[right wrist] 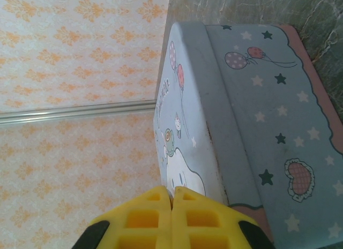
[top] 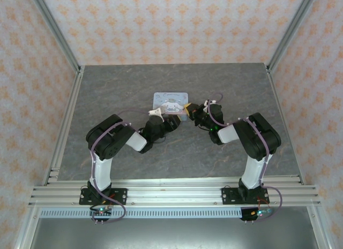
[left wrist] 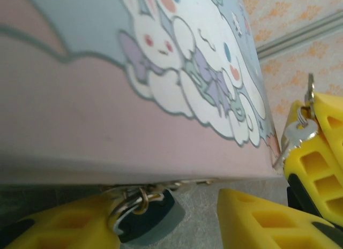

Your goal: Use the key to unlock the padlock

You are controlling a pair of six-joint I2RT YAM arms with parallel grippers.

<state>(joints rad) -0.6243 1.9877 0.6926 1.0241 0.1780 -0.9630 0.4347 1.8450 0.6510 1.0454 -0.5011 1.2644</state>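
The grey counter (top: 134, 83) fills the floor of a papered booth, and both arms reach in from its near edge. The left arm (top: 112, 139) and the right arm (top: 257, 136) bend toward each other and meet at the tin (top: 170, 100), which lies near the middle of the counter, lid up.

The left pincer (left wrist: 177, 219) sits low at the tin's near side, right of its middle, close against its pink wall. Its yellow fingers (left wrist: 59, 230) stand partly apart, not closed on anything. The right pincer (right wrist: 172, 198) is at the tin's right side, and its two yellow fingers are pressed together with only a thin seam between them.

The padlock (left wrist: 153, 222) (small and dark blue-teal) hangs from the metal clasp on the tin's near side, just below the lid's edge, between the left pincer's fingers. It touches the left finger, and a gap separates it from the other. A small metal ring (left wrist: 128, 203) sits at its top, against the tin's edge.

The key (left wrist: 299, 132), silvery, is pinched at the tips of the right pincer, just off the tin's corner and apart from the padlock.
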